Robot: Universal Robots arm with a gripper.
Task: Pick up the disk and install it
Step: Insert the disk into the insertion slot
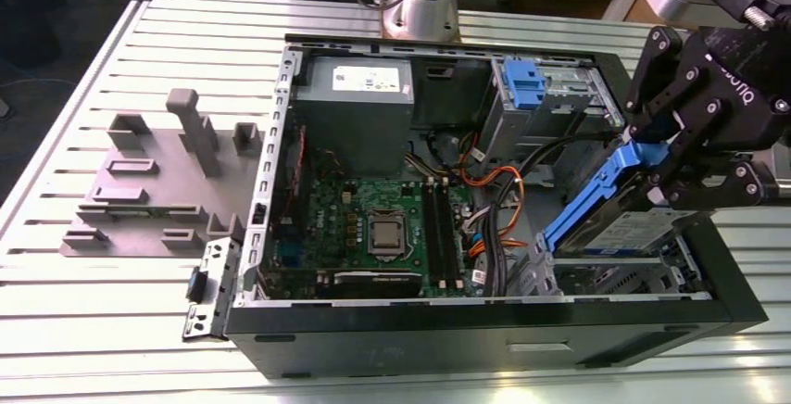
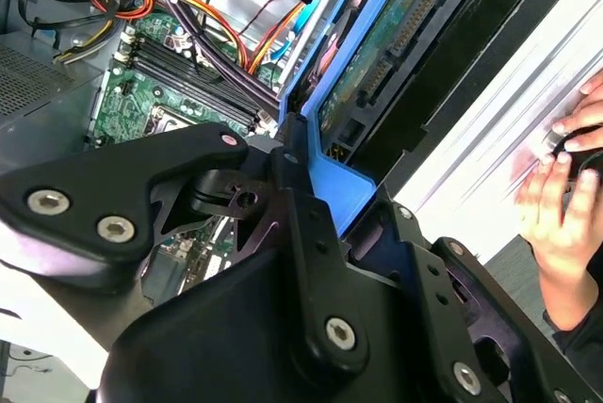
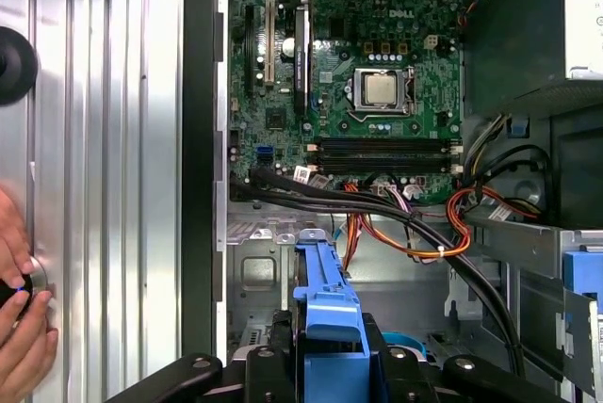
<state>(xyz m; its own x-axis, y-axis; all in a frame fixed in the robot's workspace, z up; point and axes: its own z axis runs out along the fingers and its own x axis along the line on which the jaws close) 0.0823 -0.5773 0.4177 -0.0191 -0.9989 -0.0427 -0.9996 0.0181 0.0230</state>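
Claw (image 1: 661, 170) clamped on the disk (image 1: 633, 228) by its blue frame (image 3: 325, 314). Looks stiff, dense, shock-sensitive; frame edges are the safe hold.

In the exterior view the pincer (image 1: 661, 168) runs off the exterior view's right, and its black links cover the upper end of the disk (image 1: 633, 230) it clamps. Whether the disk's lower end touches the drive bay (image 1: 618, 279) we cannot tell. In the second wrist view a hand (image 2: 565, 205) is blurred and cut by the picture's edge, so we cannot make out what its fingers rest on. In the first wrist view a hand (image 3: 21, 328) is cut off too, and the small round thing under it is unclear to us.
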